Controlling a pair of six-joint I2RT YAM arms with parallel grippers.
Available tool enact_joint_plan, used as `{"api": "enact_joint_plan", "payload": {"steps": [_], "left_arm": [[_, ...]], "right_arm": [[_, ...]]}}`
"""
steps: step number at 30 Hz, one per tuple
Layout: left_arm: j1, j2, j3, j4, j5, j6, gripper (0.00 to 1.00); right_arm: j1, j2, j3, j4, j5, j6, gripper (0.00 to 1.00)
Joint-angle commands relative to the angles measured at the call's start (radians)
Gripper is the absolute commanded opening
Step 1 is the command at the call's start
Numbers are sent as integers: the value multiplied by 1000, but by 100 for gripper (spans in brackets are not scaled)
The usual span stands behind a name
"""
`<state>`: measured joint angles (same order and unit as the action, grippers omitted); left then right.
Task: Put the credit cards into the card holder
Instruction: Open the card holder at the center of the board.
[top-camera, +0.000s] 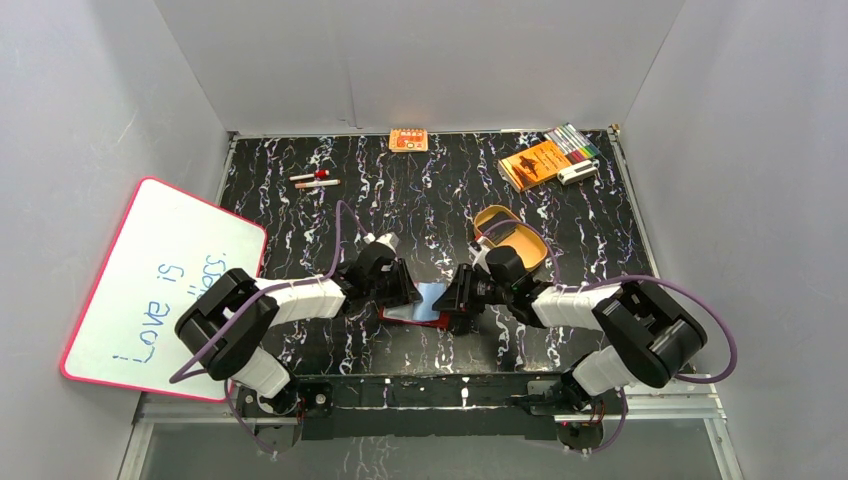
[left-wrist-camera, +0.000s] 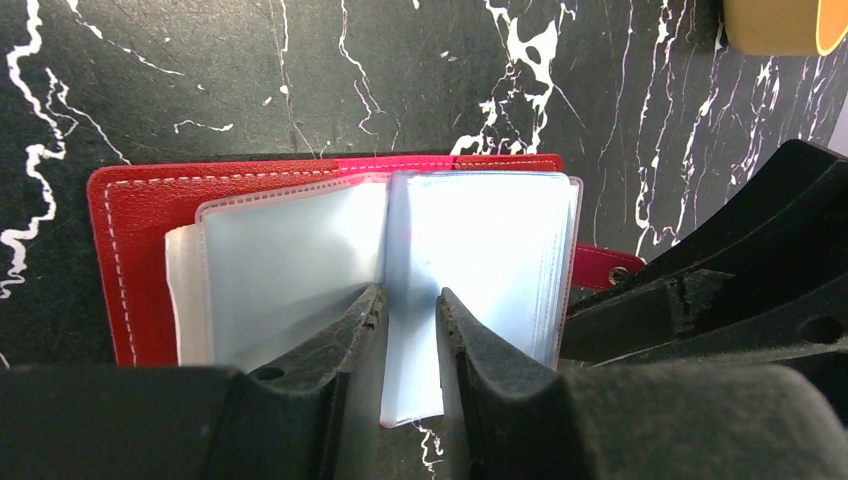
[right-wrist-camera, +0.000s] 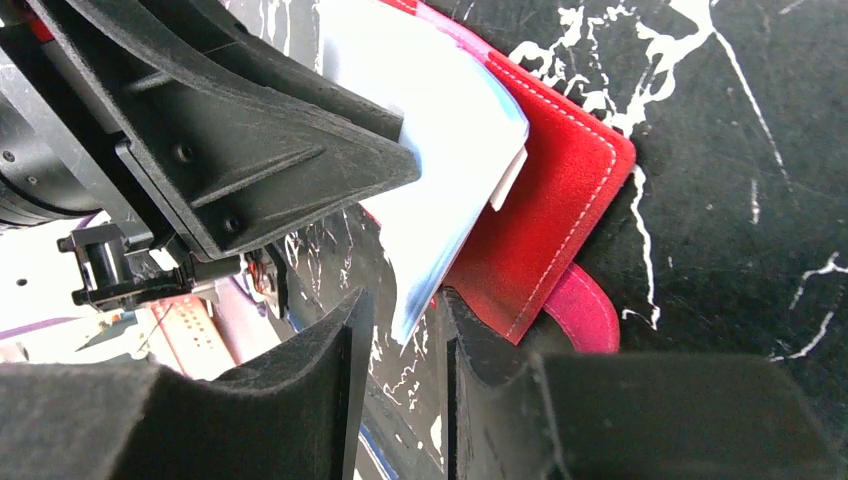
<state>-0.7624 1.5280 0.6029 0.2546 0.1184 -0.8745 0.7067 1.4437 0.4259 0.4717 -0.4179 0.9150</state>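
On your black marbled bench (top-camera: 300, 210) the open red leather-like card holder (left-wrist-camera: 130, 230) lies between both hands. Narrowly parted fingers straddle its pale clear sleeves (left-wrist-camera: 480, 250): your left hand (left-wrist-camera: 410, 295) around one leaf, your right hand (right-wrist-camera: 402, 300) at their edge. Whether either grips, I cannot tell.

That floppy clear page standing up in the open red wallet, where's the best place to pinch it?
Probably the clear page by its loose end that pokes out past the red cover, coming in from that end. It is thin and stands on edge, so jaws can straddle it there, as those of the left gripper do.
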Motion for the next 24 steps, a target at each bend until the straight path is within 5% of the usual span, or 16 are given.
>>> {"api": "enact_joint_plan", "payload": {"steps": [1, 6, 13, 24], "left_arm": [[-5, 15, -22, -71, -27, 13, 21], [-5, 18, -24, -70, -26, 10, 21], [-6, -24, -26, -47, 3, -1, 60], [-5, 60, 16, -60, 25, 20, 64]], "right_arm": [[-4, -42, -15, 26, 48, 26, 37], [-6, -49, -20, 21, 69, 42, 38], [-6, -33, -6, 31, 50, 38, 40], [-6, -19, 14, 44, 29, 23, 41]]}}
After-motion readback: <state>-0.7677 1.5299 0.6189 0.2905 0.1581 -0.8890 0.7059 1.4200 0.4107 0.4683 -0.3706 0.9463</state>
